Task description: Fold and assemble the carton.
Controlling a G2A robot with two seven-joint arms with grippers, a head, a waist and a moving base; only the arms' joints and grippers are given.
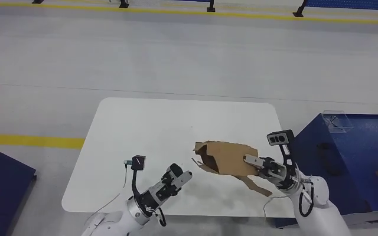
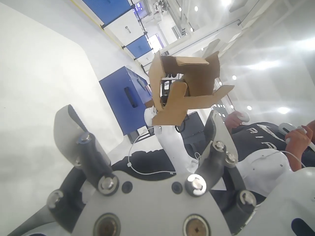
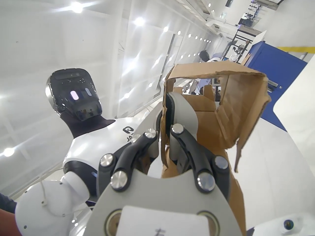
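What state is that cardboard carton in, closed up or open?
Open: the carton, pinched by the right gripper, is a hollow sleeve you can see through, its end flaps sticking out unfolded.

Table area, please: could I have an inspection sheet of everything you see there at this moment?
Surface: white table, rounded corners.
Job's things: brown carton, partly folded, flaps loose, held over the table's right half.
Clutter: nothing seen.
Pincers: right pincer shut on a carton wall; left pincer open, holding nothing, apart from the carton.
Cables: white cable beside the left arm; black loop on the right arm.
Surroundings: blue cabinet beside the table; yellow floor line.
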